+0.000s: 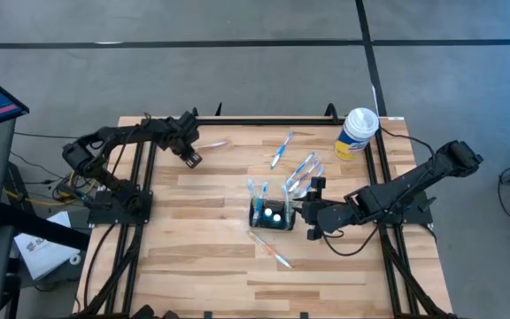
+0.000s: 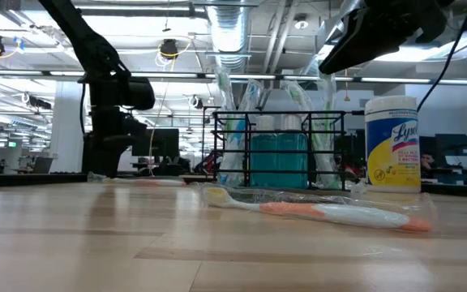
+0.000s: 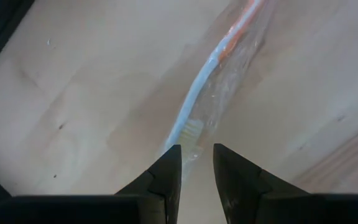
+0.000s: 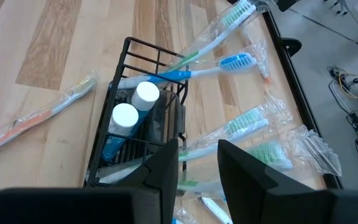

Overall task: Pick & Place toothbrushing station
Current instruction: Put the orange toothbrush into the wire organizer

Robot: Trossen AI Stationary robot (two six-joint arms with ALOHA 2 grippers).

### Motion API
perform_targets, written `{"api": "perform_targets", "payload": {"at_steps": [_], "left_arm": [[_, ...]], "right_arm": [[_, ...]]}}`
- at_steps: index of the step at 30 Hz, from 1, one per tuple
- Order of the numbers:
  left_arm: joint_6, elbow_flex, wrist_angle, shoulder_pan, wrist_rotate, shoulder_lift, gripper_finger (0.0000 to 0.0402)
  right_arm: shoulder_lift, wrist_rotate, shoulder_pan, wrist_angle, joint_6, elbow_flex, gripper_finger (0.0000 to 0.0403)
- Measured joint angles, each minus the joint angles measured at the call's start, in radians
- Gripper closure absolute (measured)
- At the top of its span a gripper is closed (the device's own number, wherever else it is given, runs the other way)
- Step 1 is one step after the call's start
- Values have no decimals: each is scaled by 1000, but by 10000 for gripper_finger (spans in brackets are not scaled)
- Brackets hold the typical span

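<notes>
Pale butcher-block planks make up the table we work over, with grey floor all round it. Our left gripper hangs near the far left corner, its two fingers a narrow gap apart and holding nothing; straight ahead of it in the left wrist view lies a wrapped orange-and-white toothbrush, untouched on the wood. Our right gripper sits just beside the right side of the toothbrushing station, fingers likewise a little apart and empty.

That station, a black wire rack, stands upright a little right of the table's middle. From the right wrist view we see two white-capped tubes in it and a blue-headed brush with its handle resting across the rack's top edge. The low view shows several wrapped brushes standing up in the rack.

Outward from there, more wrapped brushes lie loose towards the far right, one blue brush lies nearer the far edge, and another orange one lies on the near side of the rack. A Lysol canister stands at the far right corner.

We judge the job partly done: the rack is loaded in part, while at least four brushes are yet to be picked up and slotted.
</notes>
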Motion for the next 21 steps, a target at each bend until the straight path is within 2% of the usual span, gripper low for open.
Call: {"api": "perform_targets", "payload": {"at_steps": [2, 7, 14, 21], "left_arm": [[14, 0, -12, 0, -3, 0, 315], [36, 0, -31, -5, -105, -1, 315], [56, 0, -45, -14, -116, -12, 313], [62, 0, -67, -14, -133, -28, 272]], "right_arm": [[0, 0, 0, 0, 0, 0, 300], [0, 0, 0, 0, 0, 0, 300], [0, 0, -2, 3, 0, 0, 300], [0, 0, -2, 3, 0, 0, 300]]}}
